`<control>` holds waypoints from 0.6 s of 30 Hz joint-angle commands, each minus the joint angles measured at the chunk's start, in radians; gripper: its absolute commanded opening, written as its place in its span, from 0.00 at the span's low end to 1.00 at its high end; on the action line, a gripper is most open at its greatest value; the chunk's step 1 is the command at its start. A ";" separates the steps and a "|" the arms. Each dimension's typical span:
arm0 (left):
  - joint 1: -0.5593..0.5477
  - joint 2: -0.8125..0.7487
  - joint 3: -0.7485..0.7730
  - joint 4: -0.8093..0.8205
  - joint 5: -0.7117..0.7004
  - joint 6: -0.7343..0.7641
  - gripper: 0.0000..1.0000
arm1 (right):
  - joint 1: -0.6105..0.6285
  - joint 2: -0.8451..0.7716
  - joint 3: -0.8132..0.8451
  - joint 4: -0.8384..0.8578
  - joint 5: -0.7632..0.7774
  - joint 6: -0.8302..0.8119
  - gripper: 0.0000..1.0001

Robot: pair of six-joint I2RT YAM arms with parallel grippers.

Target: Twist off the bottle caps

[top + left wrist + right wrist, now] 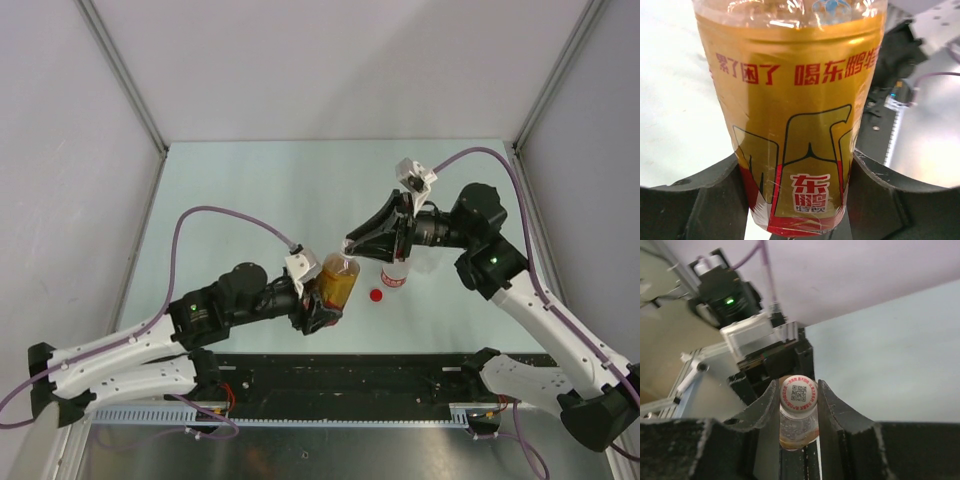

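My left gripper (325,300) is shut on the bottle of amber liquid (338,282), tilted toward the right arm; its gold and red label fills the left wrist view (800,135). My right gripper (350,246) is shut on that bottle's white cap (798,394), which has a QR code and red print. A clear bottle with a red-and-white label (395,275) stands behind my right gripper, partly hidden. A loose red cap (376,295) lies on the table next to it. The plain clear bottle is faintly in view, partly hidden, just right of the red-and-white labelled one.
The pale green table (250,200) is walled by white panels on three sides. A black rail and metal strip (330,380) run along the near edge between the arm bases.
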 commanded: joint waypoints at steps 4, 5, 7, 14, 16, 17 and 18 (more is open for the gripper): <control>-0.011 -0.095 -0.036 0.295 0.500 0.087 0.39 | 0.015 -0.012 0.009 0.097 -0.230 -0.043 0.00; -0.009 -0.103 -0.044 0.328 0.541 0.080 0.40 | 0.015 -0.014 0.009 0.106 -0.249 -0.039 0.00; -0.006 -0.115 -0.065 0.389 0.625 0.062 0.41 | 0.015 -0.020 0.009 0.137 -0.283 -0.024 0.00; 0.003 -0.093 -0.070 0.452 0.790 0.034 0.41 | 0.011 -0.040 0.010 0.200 -0.343 0.007 0.00; 0.005 -0.079 -0.064 0.454 0.810 0.030 0.41 | 0.011 -0.042 0.010 0.201 -0.337 0.011 0.00; 0.006 -0.071 -0.063 0.454 0.813 0.028 0.41 | 0.011 -0.042 0.009 0.200 -0.331 0.012 0.00; 0.008 -0.065 -0.061 0.454 0.813 0.025 0.41 | 0.011 -0.042 0.010 0.199 -0.324 0.015 0.02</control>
